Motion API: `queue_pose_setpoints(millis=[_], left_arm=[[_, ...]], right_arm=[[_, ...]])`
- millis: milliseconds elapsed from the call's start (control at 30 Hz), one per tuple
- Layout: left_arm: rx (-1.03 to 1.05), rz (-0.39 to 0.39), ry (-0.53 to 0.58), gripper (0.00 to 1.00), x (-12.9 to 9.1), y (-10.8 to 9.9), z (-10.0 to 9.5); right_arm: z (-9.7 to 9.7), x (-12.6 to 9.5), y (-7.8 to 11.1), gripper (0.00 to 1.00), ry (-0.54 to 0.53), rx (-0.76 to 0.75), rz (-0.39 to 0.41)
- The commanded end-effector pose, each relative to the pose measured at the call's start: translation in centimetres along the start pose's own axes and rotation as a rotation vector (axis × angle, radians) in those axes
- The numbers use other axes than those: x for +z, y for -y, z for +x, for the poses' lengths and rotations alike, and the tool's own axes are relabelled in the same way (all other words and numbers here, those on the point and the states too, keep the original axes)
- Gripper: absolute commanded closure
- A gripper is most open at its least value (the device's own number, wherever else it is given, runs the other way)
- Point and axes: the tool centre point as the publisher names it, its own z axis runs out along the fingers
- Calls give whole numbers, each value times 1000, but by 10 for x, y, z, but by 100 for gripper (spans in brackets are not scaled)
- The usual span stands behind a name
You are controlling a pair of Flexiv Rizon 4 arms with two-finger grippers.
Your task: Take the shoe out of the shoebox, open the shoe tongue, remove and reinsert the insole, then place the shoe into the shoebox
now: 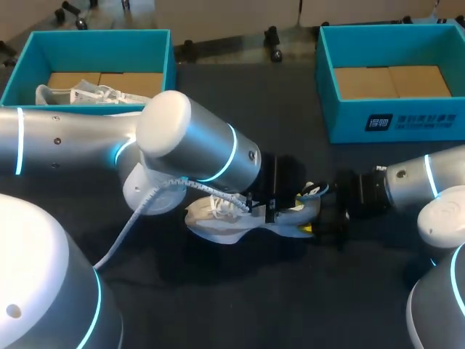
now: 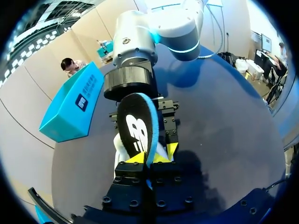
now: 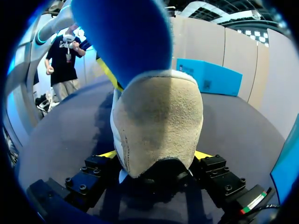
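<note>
Filling jaws: insole (image 2: 138,130) left, shoe (image 3: 159,121) right

Print on shoebox and insole, none legible

The right-hand shoebox (image 1: 349,120) carries a dark label (image 1: 413,122) of white characters on its front wall (too small to make out); the black insole (image 2: 128,114) bears a white logo (image 2: 136,135), not readable words.
</note>
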Motion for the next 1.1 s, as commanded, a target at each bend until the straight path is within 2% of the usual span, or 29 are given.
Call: queue_pose_setpoints(millis=[33,200,600,800,1100], left_arm=[[1,16,-9,100,-11,-1,-1],[-8,45,-15,100,-26,10,-4],[-45,113,8,100,-53,58,-17],[-87,123,-5,100,-73,82,-32],[-99,86,-118,100,-100,104,-48]], right_arm=[[0,2,1,100,3,-1,2],[0,2,1,100,3,-1,2],[0,2,1,100,3,-1,2],[0,2,1,100,3,-1,2],[0,2,1,100,3,-1,2]])
